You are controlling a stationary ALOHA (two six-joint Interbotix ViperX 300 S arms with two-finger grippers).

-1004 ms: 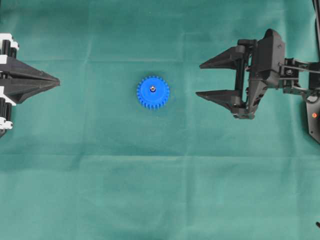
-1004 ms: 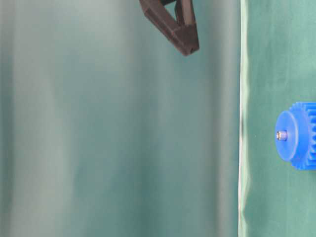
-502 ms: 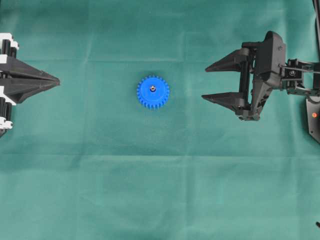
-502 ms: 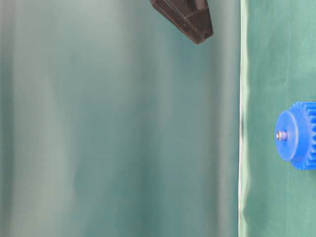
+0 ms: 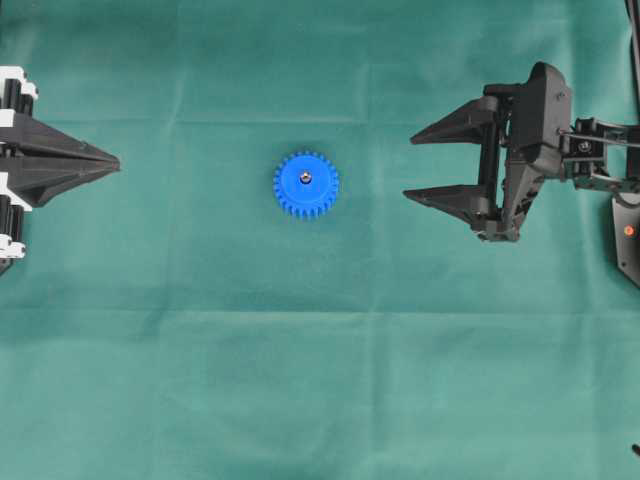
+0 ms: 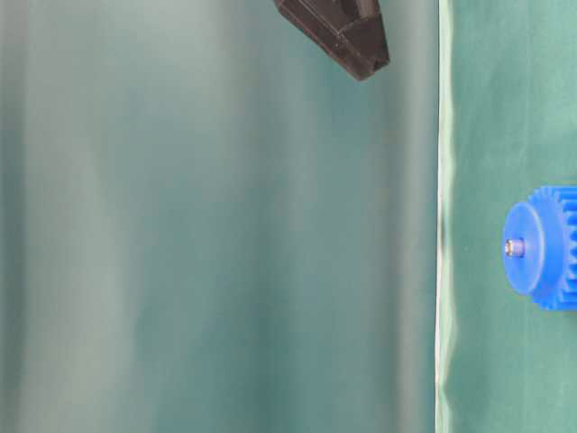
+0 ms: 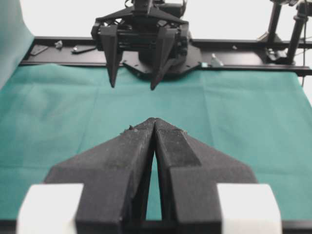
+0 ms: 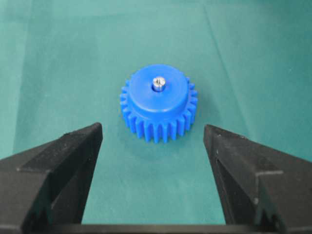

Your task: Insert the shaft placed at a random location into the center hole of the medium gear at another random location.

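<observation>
At the right of the overhead view, the right pincer [image 5: 410,165] stands wide and empty, slightly further right than a second ago; the gear [image 5: 306,184] with its pin [image 5: 306,178] is unchanged, left pincer [image 5: 116,161] closed.

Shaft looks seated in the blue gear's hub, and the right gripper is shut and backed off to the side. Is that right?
Not quite. The right gripper is open, its jaws spread wide, as the overhead and right wrist views show. The rest holds: the shaft stands in the hub of the blue gear, and the gripper is off to the side, apart from it.
</observation>
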